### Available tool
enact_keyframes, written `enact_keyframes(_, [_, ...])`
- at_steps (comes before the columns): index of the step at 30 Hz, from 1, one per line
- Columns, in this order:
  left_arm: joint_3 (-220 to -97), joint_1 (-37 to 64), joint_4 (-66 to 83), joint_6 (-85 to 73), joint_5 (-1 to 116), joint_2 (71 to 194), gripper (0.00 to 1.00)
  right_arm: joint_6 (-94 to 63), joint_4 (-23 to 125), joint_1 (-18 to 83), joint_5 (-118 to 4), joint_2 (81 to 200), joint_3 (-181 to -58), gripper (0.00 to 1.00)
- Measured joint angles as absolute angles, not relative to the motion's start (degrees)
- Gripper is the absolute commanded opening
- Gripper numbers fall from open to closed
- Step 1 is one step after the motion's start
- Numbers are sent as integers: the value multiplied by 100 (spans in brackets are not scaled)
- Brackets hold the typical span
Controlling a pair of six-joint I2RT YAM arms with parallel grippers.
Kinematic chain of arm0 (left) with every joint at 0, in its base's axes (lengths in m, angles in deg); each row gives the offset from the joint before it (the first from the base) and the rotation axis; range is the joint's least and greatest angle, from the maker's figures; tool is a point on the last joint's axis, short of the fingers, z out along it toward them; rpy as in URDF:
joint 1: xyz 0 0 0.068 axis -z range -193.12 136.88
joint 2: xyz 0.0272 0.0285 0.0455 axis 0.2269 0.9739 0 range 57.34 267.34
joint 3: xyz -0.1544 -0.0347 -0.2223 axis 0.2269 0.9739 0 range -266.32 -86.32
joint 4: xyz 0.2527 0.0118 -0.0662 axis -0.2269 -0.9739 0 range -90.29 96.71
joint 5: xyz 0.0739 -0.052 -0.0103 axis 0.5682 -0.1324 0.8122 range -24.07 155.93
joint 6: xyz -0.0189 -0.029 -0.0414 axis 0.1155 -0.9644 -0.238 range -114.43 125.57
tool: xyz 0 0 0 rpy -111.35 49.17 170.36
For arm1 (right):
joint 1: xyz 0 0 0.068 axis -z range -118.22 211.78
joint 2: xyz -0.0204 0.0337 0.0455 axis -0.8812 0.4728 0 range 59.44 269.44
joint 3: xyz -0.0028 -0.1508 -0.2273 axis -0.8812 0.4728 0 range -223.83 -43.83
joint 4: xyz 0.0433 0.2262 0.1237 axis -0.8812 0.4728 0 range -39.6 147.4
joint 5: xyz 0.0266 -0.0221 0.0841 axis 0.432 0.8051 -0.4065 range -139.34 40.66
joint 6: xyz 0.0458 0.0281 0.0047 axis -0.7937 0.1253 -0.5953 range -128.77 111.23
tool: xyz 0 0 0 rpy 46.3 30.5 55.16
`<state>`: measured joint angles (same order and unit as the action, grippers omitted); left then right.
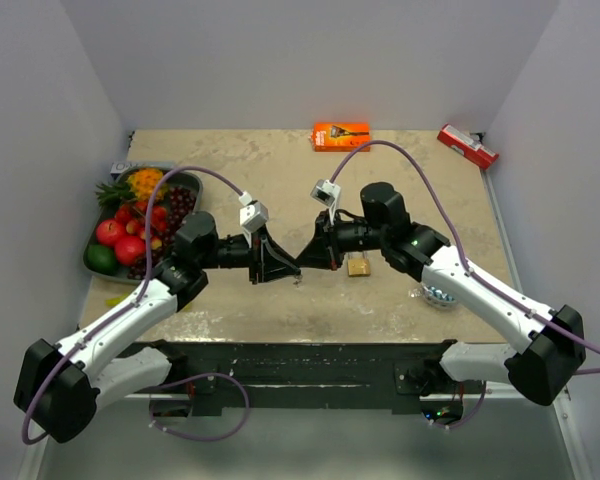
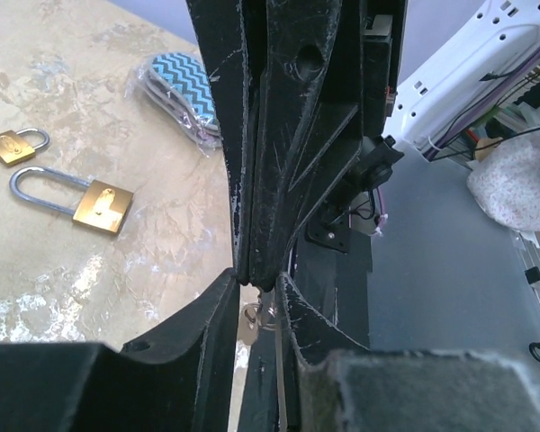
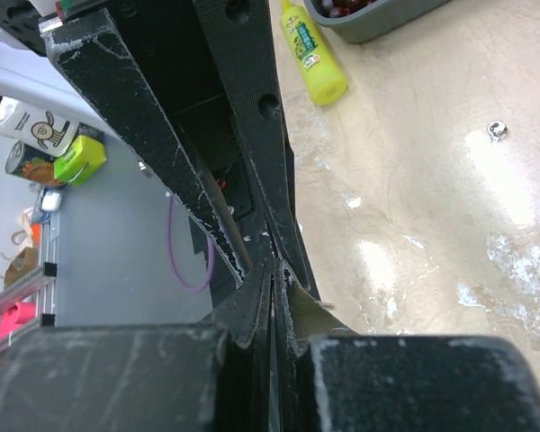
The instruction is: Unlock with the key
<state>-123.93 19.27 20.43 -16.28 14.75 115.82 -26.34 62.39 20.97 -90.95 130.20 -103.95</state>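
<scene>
Right gripper (image 3: 272,270) clenched on key (image 2: 249,322) — left gripper (image 2: 256,292) jaws straddle it, contact unclear. Risk: key twists or drops if right releases before left bites.

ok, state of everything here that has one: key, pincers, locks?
key: off the table, in no lock
right pincer: shut on the key
left pincer: fingers narrowly apart around the key, grip unclear
long-shackle padlock: shackle shut, lying flat on the table
small padlock: shackle shut, lying flat on the table
</scene>
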Motion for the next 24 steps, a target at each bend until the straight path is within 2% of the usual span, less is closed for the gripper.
enact_keyframes(7, [-12379,1916,2187,-1757,1368,11621,21,-2693,6224,2134,-9200,13018,-10395,0])
enact_keyframes(15, [-12253,1881,2609,-2036,1228,11676,27,-2846,6160,2164,-9289,13018,-10386,0])
enact_keyframes(20, [-12122,1878,2954,-2266,1156,11676,20,-2975,6012,2169,-9377,12985,-10314,0])
enact_keyframes(24, [-11916,1876,3464,-2624,1105,11680,20,-3090,5913,2171,-9414,12922,-10233,0])
